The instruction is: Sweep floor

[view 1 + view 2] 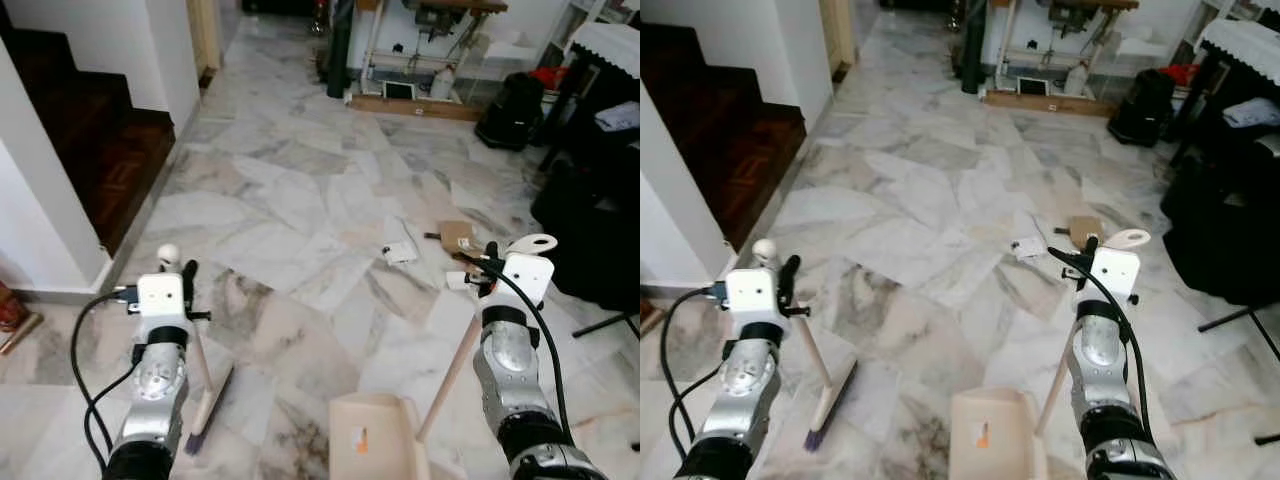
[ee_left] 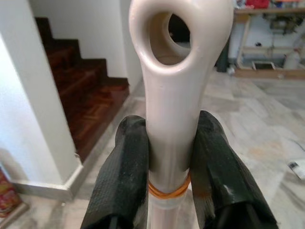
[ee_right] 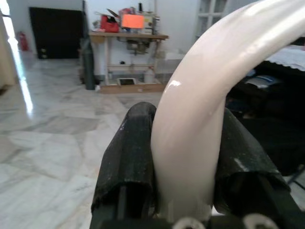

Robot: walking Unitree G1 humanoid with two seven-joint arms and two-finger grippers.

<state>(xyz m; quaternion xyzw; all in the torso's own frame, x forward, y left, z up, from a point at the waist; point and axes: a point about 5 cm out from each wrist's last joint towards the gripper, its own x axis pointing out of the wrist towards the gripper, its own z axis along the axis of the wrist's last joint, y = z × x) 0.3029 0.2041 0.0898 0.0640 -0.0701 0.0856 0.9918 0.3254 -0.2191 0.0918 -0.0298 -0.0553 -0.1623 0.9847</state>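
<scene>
Left claw point(image 1: 178, 268) clamps the top of the broom point(image 1: 205, 385) at lower left of the frame, its head resting on the marble floor point(image 1: 300, 200) and handle leaning up toward the claw. Right claw point(image 1: 497, 262), lower right, is closed around the dustpan handle point(image 1: 450, 375), with the dustpan point(image 1: 375, 435) at bottom center. Beyond both, right of center, lie paper scraps point(image 1: 400, 252) and a cardboard piece point(image 1: 457, 236), nearer the right arm.
</scene>
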